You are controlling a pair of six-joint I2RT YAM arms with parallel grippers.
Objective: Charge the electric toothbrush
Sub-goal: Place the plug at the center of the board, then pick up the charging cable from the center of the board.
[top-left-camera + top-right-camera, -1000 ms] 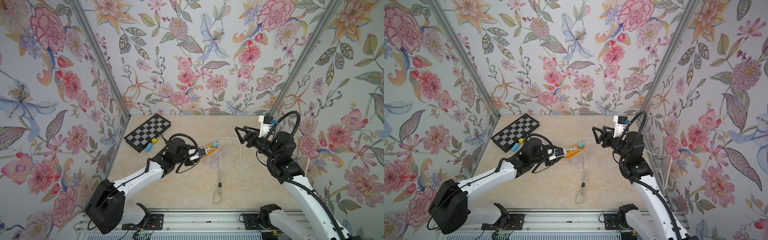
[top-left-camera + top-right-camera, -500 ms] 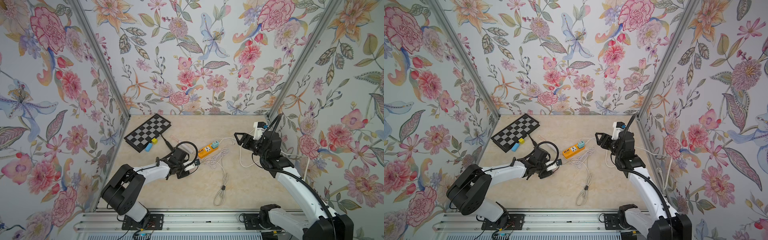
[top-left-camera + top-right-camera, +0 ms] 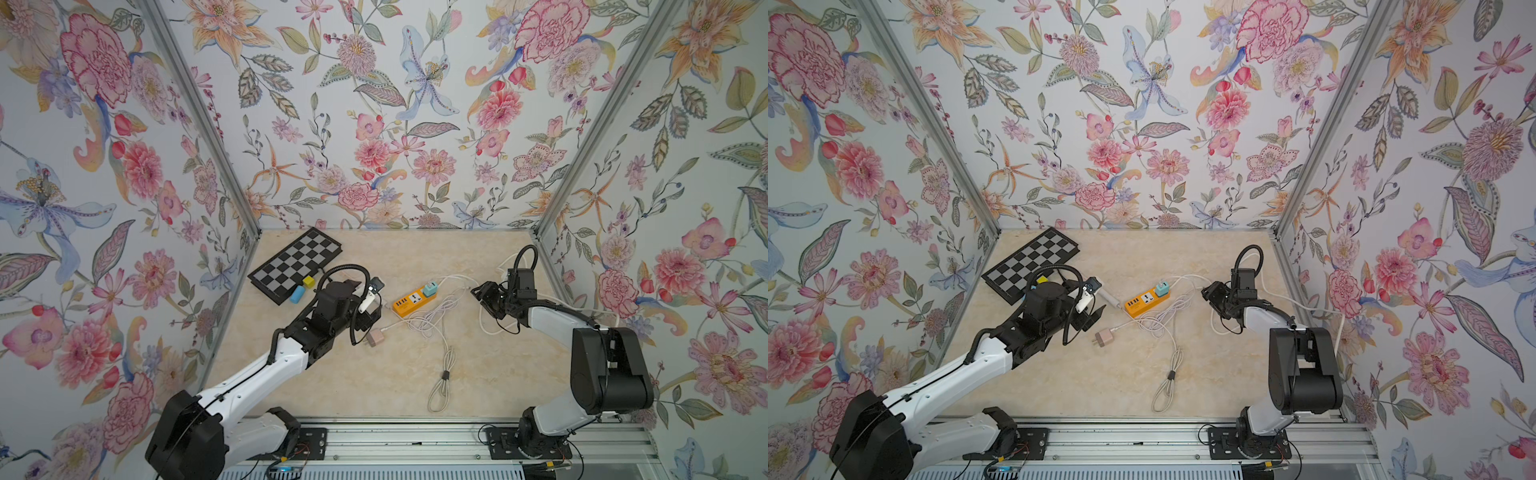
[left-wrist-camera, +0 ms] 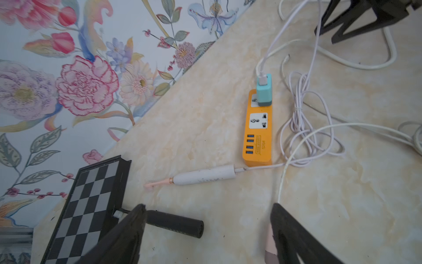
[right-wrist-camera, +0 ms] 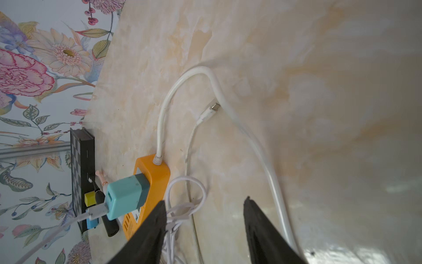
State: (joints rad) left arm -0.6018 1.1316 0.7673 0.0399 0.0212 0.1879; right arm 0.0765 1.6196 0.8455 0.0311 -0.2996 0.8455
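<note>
A white electric toothbrush [image 4: 203, 177] with a pink head lies flat on the table, a thin pale cable [image 4: 296, 128] plugged into its base. That cable runs into a pale coil; a pink adapter [image 3: 375, 337] lies loose on the table. Beside the brush's base sits an orange power strip [image 3: 414, 299] with a teal adapter [image 4: 263, 90] plugged in. My left gripper [image 4: 207, 205] hovers open just short of the brush, holding nothing. My right gripper [image 5: 204, 200] stands open low over the table, right of the strip, with cable loops beside one finger. A loose USB-C plug [image 5: 211, 110] lies ahead of it.
A black toothbrush [image 4: 173, 224] lies by my left gripper, against a checkerboard [image 3: 297, 264] with a yellow block [image 3: 308, 281] and a blue block [image 3: 297, 294] at its edge. A bundled cable loop [image 3: 442, 374] trails toward the front. The strip's thick white cord [image 5: 182, 80] curves right.
My left gripper has opened wide and drawn back from the power strip. The right arm has dropped low toward the table and its jaws have narrowed somewhat.
</note>
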